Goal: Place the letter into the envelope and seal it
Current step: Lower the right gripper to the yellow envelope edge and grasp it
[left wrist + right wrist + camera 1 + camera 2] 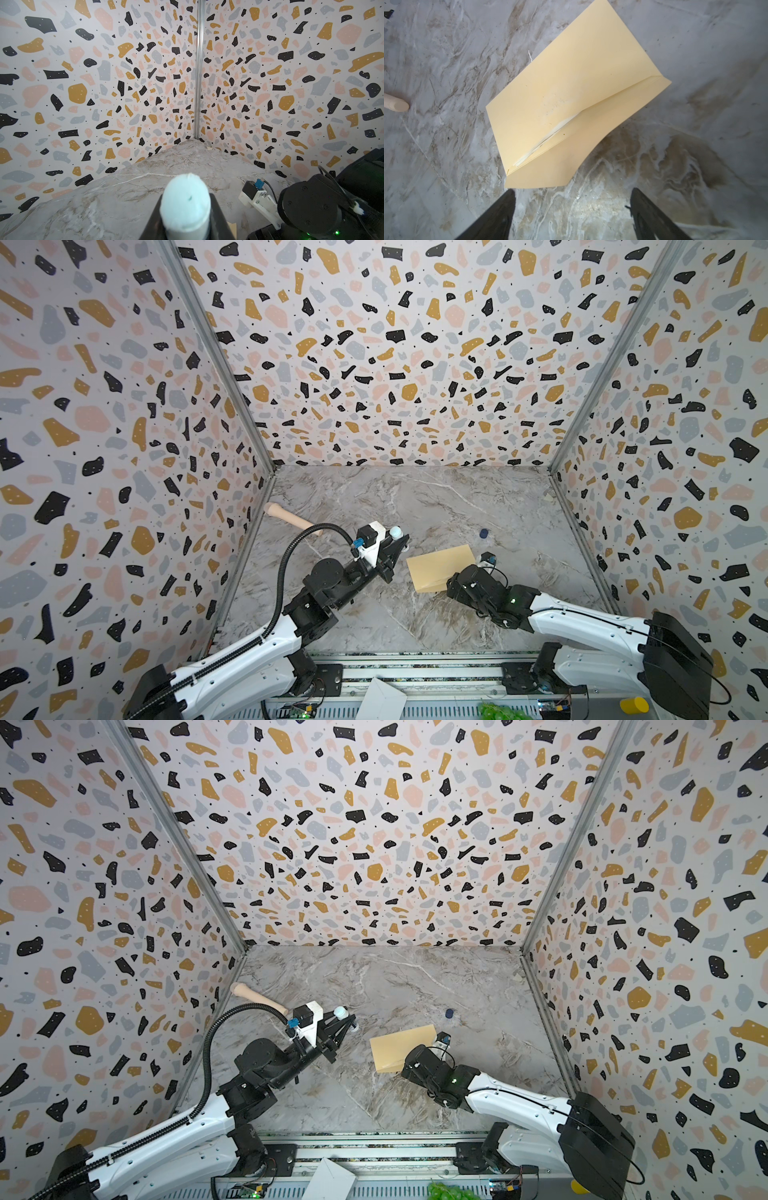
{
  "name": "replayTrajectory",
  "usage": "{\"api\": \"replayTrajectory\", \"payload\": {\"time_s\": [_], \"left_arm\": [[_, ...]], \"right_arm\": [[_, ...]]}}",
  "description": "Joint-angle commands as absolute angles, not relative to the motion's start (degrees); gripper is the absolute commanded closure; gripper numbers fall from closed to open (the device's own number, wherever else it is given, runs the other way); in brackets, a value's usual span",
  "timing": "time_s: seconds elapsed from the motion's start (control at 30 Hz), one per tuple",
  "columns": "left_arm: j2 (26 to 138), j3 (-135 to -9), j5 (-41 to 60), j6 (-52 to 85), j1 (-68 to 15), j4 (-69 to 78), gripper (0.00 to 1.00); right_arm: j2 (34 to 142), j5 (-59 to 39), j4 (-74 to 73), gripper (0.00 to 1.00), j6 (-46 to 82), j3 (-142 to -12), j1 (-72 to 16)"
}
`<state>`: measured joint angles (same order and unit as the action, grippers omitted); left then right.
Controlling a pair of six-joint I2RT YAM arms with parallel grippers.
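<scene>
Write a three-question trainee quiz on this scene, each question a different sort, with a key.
1. True or false: the right gripper is open, near the envelope.
2. The left gripper holds: A the envelope; B a pale blue cylinder; C nothing.
3. What lies on the table by the left wall?
Key: 1 true; 2 B; 3 a wooden stick.
</scene>
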<state>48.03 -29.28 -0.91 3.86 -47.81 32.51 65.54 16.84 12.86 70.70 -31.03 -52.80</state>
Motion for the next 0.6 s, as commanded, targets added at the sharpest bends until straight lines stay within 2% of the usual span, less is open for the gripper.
{"api": "replayTrajectory", "payload": {"time_s": [0.0,0.57], "left_arm": [[47.9,-29.4,-1.9,4.0,-48.1,34.8,1.00],[48.5,-29.3,-2.0,5.2,-48.1,34.4,1.00]], "right_arm": [[66.0,15.4,9.9,0.17,71.5,-31.4,-51.1],[73.9,10.1,3.7,0.55,67.4,-31.0,-47.1]]}}
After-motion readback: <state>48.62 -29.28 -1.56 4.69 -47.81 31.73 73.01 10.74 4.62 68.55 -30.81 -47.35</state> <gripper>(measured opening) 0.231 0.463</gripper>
